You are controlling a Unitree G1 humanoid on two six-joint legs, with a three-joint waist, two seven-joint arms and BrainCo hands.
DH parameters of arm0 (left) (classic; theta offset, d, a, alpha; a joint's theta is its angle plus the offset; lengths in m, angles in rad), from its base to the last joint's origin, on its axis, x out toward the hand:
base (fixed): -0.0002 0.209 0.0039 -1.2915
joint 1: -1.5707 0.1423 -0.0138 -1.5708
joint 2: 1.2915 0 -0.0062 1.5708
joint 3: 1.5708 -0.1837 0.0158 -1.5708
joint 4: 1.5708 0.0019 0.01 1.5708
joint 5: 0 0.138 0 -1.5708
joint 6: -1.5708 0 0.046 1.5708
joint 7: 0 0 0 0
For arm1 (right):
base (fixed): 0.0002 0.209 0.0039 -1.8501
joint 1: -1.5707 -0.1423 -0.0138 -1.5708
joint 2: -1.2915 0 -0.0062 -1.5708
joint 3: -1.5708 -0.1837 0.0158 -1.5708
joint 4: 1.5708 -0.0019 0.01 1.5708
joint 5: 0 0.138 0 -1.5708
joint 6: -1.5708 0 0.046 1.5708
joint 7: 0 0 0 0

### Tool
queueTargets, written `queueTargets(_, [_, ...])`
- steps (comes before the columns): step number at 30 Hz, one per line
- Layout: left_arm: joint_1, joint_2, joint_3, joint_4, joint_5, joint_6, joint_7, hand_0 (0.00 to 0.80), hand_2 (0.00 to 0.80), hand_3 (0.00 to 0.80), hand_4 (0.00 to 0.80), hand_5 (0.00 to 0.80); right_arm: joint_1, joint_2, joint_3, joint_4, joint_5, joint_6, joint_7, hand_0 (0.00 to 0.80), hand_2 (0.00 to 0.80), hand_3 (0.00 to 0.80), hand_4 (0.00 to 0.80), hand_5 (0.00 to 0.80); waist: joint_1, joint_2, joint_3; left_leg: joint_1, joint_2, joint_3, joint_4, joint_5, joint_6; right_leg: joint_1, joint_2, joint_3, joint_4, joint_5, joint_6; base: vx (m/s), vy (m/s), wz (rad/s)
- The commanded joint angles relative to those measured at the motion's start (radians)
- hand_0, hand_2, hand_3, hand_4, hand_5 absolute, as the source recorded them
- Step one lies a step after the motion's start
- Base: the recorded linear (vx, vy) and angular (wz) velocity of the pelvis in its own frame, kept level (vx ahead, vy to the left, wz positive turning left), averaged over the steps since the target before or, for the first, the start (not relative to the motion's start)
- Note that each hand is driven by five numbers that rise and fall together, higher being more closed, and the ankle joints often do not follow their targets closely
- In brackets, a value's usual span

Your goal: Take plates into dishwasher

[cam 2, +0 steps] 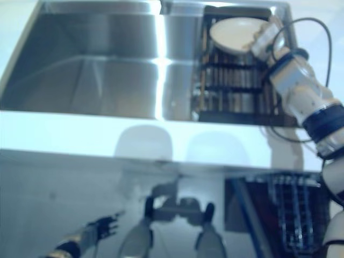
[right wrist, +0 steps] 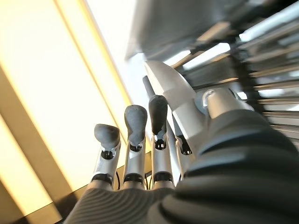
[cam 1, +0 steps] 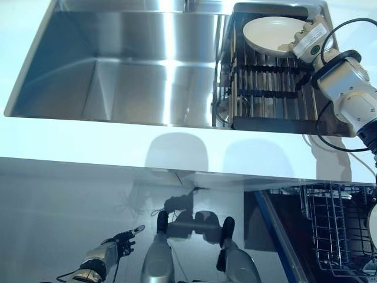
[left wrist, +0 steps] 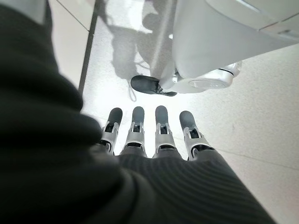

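A white plate (cam 1: 272,34) lies tilted over the black dish rack (cam 1: 271,88) at the right end of the steel sink (cam 1: 118,71). My right hand (cam 1: 307,39) is at the plate's right rim. In the right wrist view the plate's rim (right wrist: 169,86) sits between the fingers (right wrist: 136,122) and the thumb (right wrist: 219,105), pinched. My left hand (cam 1: 121,242) hangs low at the lower left, far from the plate, with straight fingers (left wrist: 161,126) and nothing in it.
A white countertop (cam 1: 177,147) runs in front of the sink. The open dishwasher with its wire basket (cam 1: 336,230) is at the lower right, below the counter; a pale round edge, perhaps a plate (cam 1: 372,224), shows in it.
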Motion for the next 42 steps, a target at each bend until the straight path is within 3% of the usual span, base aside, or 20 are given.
queueTargets(1, [0.033, 0.025, -0.047, 0.045, 0.052, -0.018, -0.007, 0.0, 0.0, 0.0, 0.0, 0.0, -0.13, -0.047, 0.008, 0.06, -0.006, 0.043, -0.012, 0.8, 0.8, 0.8, 0.8, 0.8, 0.019, -0.08, -0.079, 0.022, -0.017, 0.007, -0.004, -0.039, 0.044, 0.027, -0.041, 0.023, -0.001, -0.032, 0.064, 0.0, 0.0, 0.0])
queueTargets(5, [0.044, 0.03, -0.041, 0.048, 0.062, -0.026, -0.01, 0.0, 0.0, 0.0, 0.0, 0.0, -0.122, -0.059, 0.004, 0.059, 0.142, 0.056, -0.034, 0.8, 0.8, 0.8, 0.8, 0.8, 0.018, -0.091, -0.093, 0.034, -0.01, 0.012, -0.004, -0.042, 0.04, 0.036, -0.038, 0.025, -0.001, -0.036, 0.065, -0.001, -0.003, -0.02])
queueTargets(9, [0.054, 0.029, -0.034, 0.056, 0.077, -0.034, -0.012, 0.0, 0.0, 0.0, 0.0, 0.0, -0.11, -0.057, -0.022, 0.061, 0.489, 0.107, -0.056, 0.8, 0.8, 0.8, 0.8, 0.8, 0.015, -0.099, -0.108, 0.048, -0.009, 0.013, -0.004, -0.048, 0.039, 0.047, -0.033, 0.031, -0.001, -0.041, 0.065, 0.0, 0.0, 0.0])
queueTargets(14, [0.065, 0.029, -0.022, 0.065, 0.094, -0.045, -0.023, 0.0, 0.0, 0.0, 0.0, 0.0, -0.082, -0.042, -0.103, 0.073, 0.978, 0.117, -0.047, 0.8, 0.8, 0.8, 0.8, 0.8, 0.009, -0.102, -0.127, 0.072, -0.004, 0.021, -0.004, -0.052, 0.035, 0.065, -0.034, 0.036, -0.001, -0.045, 0.065, 0.0, 0.0, 0.0])
queueTargets(21, [0.095, 0.029, -0.008, 0.081, 0.139, -0.07, -0.048, 0.0, 0.0, 0.0, 0.0, 0.0, -0.004, -0.016, -0.266, 0.099, 1.442, 0.113, 0.047, 0.8, 0.8, 0.8, 0.8, 0.8, -0.002, -0.104, -0.158, 0.112, 0.003, 0.041, -0.004, -0.064, 0.029, 0.094, -0.034, 0.041, -0.001, -0.052, 0.061, 0.023, 0.001, -0.04])
queueTargets(32, [0.142, 0.037, -0.015, 0.108, 0.205, -0.101, -0.088, 0.0, 0.0, 0.0, 0.0, 0.0, 0.138, -0.051, -0.482, 0.121, 1.764, 0.12, 0.151, 0.8, 0.8, 0.8, 0.8, 0.8, -0.061, -0.115, -0.227, 0.199, 0.03, 0.115, -0.004, -0.09, 0.021, 0.129, -0.024, 0.085, -0.001, -0.061, 0.064, 0.078, -0.001, -0.2])
queueTargets(42, [0.166, 0.032, -0.032, 0.125, 0.248, -0.126, -0.101, 0.0, 0.0, 0.0, 0.0, 0.0, 0.226, -0.199, -0.586, 0.15, 1.818, 0.126, 0.199, 0.8, 0.8, 0.8, 0.8, 0.8, -0.125, -0.124, -0.26, 0.243, 0.039, 0.165, -0.004, -0.107, 0.021, 0.131, -0.009, 0.139, -0.001, -0.056, 0.067, 0.057, -0.009, -0.18])
